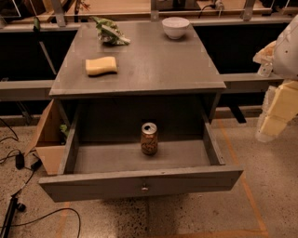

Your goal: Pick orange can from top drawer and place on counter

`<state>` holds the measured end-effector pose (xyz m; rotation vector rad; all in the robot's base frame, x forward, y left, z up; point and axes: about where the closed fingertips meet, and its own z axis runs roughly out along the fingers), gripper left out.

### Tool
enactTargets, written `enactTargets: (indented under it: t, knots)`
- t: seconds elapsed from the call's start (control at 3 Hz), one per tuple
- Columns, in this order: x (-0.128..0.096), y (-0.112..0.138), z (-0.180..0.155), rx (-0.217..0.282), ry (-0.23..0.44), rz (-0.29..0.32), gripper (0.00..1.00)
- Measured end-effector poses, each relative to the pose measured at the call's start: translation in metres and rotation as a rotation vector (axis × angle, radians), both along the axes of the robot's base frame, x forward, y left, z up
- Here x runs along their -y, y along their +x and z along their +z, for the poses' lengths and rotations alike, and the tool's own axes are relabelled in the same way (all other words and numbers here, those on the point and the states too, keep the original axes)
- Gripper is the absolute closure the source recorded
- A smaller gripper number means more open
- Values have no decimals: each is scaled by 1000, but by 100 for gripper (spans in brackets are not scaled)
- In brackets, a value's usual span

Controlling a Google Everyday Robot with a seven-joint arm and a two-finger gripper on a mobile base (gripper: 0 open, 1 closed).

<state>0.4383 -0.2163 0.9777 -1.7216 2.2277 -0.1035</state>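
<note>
From my feed the room is a speckled floor [272,195] with tape lines, a long wooden bench [121,7] across the back, and cables trailing at the left. The grey cabinet fills the middle. Its counter [153,65] carries a crumpled green-and-white bag [111,31], a white bowl [175,27] and a yellow sponge [101,65], with bare grey between them.

Below it the top drawer [116,183] is pulled well out. The gripper [275,114] hangs at the right edge of view, outside the drawer and well apart from everything in it. It is fully open, and it carries nothing I can see.

The orange can [149,138] stands upright near the middle of the drawer floor, in the open part, well in front of the counter's edge.

I judge that a straight descent would clear the counter lip. Coming in from the right, the arm could catch the drawer's side wall. The can is tall and narrow, so an off-centre touch could tip it and send it rolling.
</note>
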Motion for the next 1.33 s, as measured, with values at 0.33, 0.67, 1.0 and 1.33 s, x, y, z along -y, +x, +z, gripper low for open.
enactTargets:
  t: [0.33,0.67,1.0,1.33]
  knots:
    - [0,0,0,0,0,0,0]
    - [-15,10,-11,16,110,-19,0]
    - [-46,32,-46,21,335,-43,0]
    - [-86,48,-78,30,565,-52,0]
